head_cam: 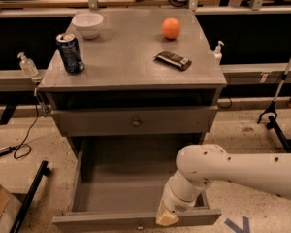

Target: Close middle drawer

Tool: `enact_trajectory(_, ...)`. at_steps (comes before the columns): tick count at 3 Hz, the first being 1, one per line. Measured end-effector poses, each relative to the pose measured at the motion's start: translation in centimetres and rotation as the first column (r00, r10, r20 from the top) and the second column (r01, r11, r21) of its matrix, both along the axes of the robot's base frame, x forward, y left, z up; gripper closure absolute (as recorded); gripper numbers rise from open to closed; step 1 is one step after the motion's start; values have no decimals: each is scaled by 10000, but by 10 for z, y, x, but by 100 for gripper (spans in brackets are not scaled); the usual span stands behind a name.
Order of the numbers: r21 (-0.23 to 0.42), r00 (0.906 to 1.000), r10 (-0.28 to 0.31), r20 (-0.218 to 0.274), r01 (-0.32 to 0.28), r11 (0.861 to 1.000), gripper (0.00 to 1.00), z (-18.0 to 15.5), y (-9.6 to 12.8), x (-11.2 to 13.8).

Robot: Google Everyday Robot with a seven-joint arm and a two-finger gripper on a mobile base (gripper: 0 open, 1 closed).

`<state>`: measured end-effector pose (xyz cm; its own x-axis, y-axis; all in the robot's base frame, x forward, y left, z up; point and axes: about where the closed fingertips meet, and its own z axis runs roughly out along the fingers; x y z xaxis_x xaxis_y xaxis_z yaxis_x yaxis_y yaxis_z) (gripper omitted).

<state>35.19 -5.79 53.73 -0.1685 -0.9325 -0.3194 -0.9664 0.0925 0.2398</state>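
Observation:
The middle drawer (121,186) is pulled far out of the grey cabinet, showing its deep, bare box. Its low front panel (102,222) with a small brass knob (139,225) is at the bottom edge of the camera view. Above it the taller-fronted drawer (97,122) with a like knob sits nearly flush. My white arm (233,171) comes in from the right and bends down. My gripper (166,218), a pale yellowish tip, is at the top edge of the front panel, right of the knob, outside the box.
On the cabinet top (126,67) stand a blue can (70,52), a white bowl (87,24), an orange (170,28) and a dark snack bar (172,60). Sanitizer bottles (26,64) (217,51) flank the cabinet. A black stand (276,120) is at the right and a black bar (31,195) lies on the floor at the left.

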Motion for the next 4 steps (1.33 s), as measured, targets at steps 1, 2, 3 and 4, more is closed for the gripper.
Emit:
enact_trajectory(1,98,9989,155,-450,-151,9998,100,-25,9,-10)
enact_trajectory(2,111,9920,251,-1239,-239,9997,100,-61,15,-27)
enact_trajectory(3,-76,9803,198,-1964,-217,9997,100,-84,16,-39)
enact_trajectory(4,-326,9818,248,-1883,-315,9990,100,-83,14,-41)
